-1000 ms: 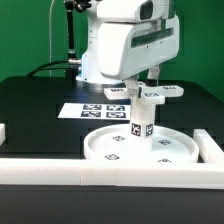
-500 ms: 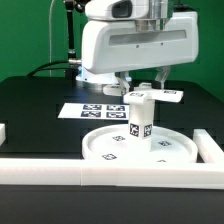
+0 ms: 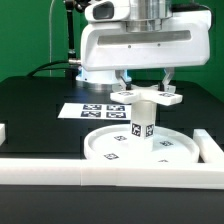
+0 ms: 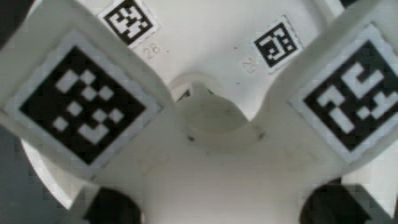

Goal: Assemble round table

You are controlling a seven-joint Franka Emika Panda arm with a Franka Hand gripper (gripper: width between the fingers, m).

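Observation:
The wide rimmed disc [image 3: 100, 150] lies flat on the black table at the front. The short thick post [image 3: 141, 125] stands upright at the disc's middle. The cross-shaped piece [image 3: 145, 98] sits level on top of the post. My gripper [image 3: 146, 82] comes straight down over it, one finger on each side, shut on the cross-shaped piece. In the wrist view the cross-shaped piece [image 4: 214, 150] fills the picture with its tagged arms, and my gripper [image 4: 222, 205] shows only as dark fingertips [image 4: 111, 205] at either side. The post's top is hidden.
The marker board [image 3: 90, 110] lies flat behind the disc. A long white rail [image 3: 110, 175] runs along the front, with another rail at the exterior view's right [image 3: 210, 150] and a short end at its left [image 3: 3, 132].
My hand has turned about its upright axis over the post. The cross-shaped piece turned with it, its arms swinging round while it stayed centred on the post.

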